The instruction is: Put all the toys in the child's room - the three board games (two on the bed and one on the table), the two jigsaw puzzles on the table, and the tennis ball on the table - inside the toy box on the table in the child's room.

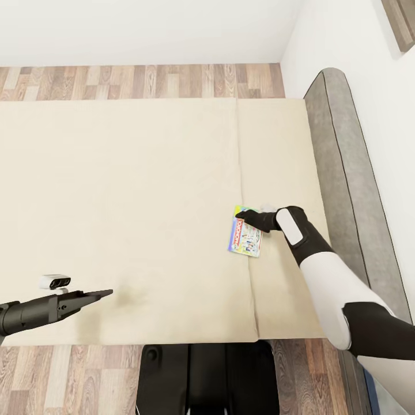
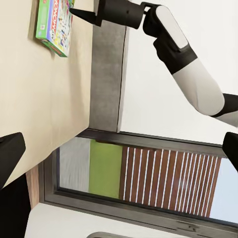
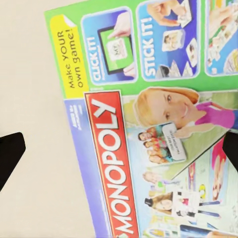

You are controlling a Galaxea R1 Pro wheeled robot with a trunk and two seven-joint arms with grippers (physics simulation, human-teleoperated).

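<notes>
Hovering my right gripper [image 1: 242, 215] over the Monopoly box [image 1: 245, 237], jaws spread wide, one finger off its left edge, the other over its lid, nothing gripped; the box lies flat on the bed [image 1: 127, 196], near the grey headboard [image 1: 340, 173]; bare mattress all round it; lid reads "MONOPOLY", "Make YOUR own game!", "CLICK IT!", "STICK IT!"; my left gripper [image 1: 104, 294] hangs empty over the bed's near edge, jaw spread I can't tell.

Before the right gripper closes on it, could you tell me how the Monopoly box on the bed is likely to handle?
The Monopoly box looks flat with crisp edges, so probably stiff, not floppy. Its printed face looks smooth, so the right gripper might slip on it. It lies flat on the soft mattress, so it should not roll, though getting a finger beneath may be awkward.
</notes>
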